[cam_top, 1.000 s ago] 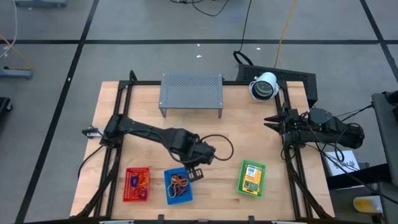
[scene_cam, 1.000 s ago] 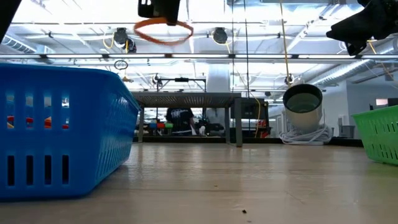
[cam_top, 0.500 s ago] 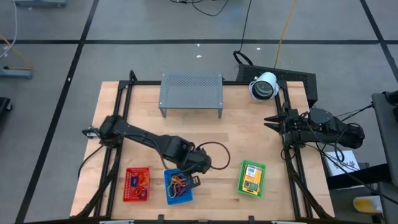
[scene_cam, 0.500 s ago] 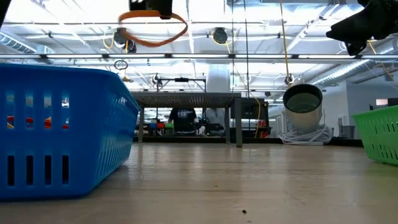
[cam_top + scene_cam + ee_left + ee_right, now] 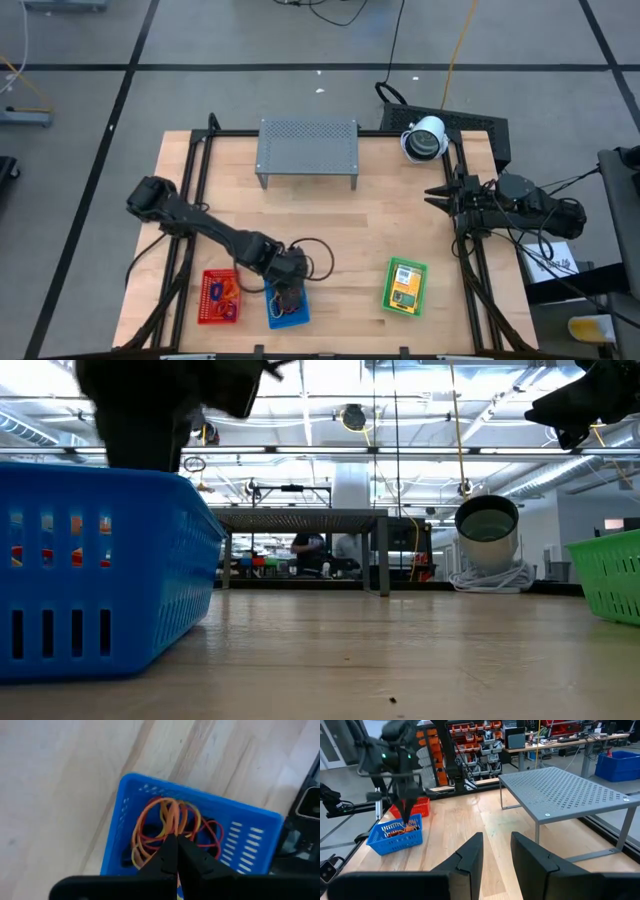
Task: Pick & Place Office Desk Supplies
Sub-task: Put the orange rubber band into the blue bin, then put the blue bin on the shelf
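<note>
My left gripper (image 5: 288, 291) points steeply down into the blue mesh basket (image 5: 287, 303) at the table's near edge. It is shut on an orange rubber band (image 5: 171, 817). Red and orange rubber-band loops (image 5: 150, 837) lie tangled on the basket's floor. The right wrist view shows the same gripper (image 5: 406, 815) standing just over the basket (image 5: 395, 837). In the low view the dark arm hides the fingers behind the basket wall (image 5: 100, 570). My right gripper (image 5: 440, 196) waits open at the table's right edge, level and holding nothing. My left gripper pinches strands of the orange rubber band (image 5: 172, 826) between its two shut fingertips. It comes from above, slanting steeply down. The band runs from the fingertips down among the other loops in the blue basket; whether it rests on them I cannot tell.
A red basket (image 5: 220, 297) with small items stands left of the blue one. A green basket (image 5: 404, 286) holding a yellow-orange packet stands to the right. The grey perforated shelf (image 5: 307, 148) stands at the far edge, with a white round device (image 5: 425, 138) at the far right.
My left gripper has moved toward the table's near-left and sunk down to the blue basket, staying shut. The orange rubber band, which hung as an open loop high above the table, has gone down with it into the basket.
</note>
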